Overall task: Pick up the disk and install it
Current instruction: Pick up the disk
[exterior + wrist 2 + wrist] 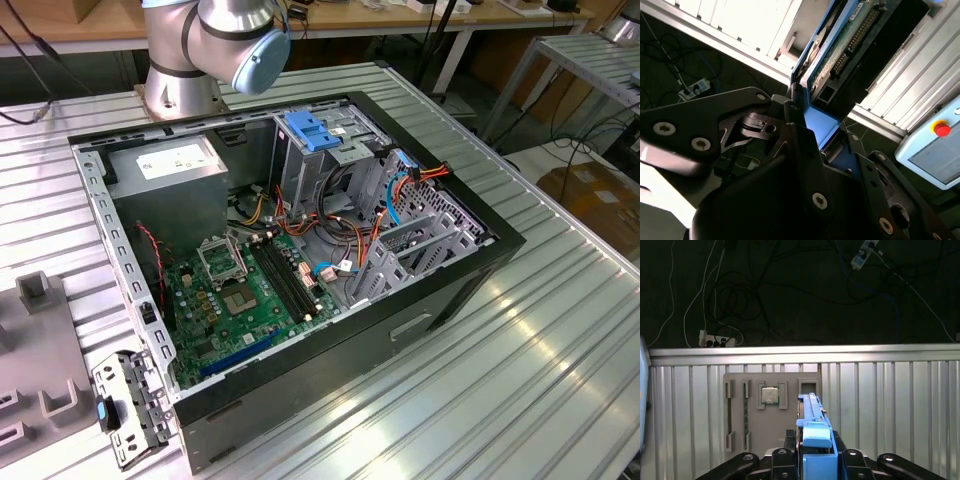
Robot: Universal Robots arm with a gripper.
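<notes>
My claw [821,131] is pinched on the disk [837,50], a flat black metal drive in a blue plastic carrier frame. I carry it edge-on, clear of the ribbed aluminium tabletop [900,405].

In the first wrist view the frame's blue edge [815,437] stands up between my fingers [789,442], in front of a grey holder plate [752,425] with a square silver chip [770,395].

I judge the disk stiff and dense for its size, and touchy about knocks. The sound hold is across the frame's long sides, where I grip it now, though that plastic may be slick and give a little.

One face shows a green circuit board with a row of connector pins, which is best left untouched.

The open black computer case [430,330] sits on the tabletop in the exterior view.
</notes>
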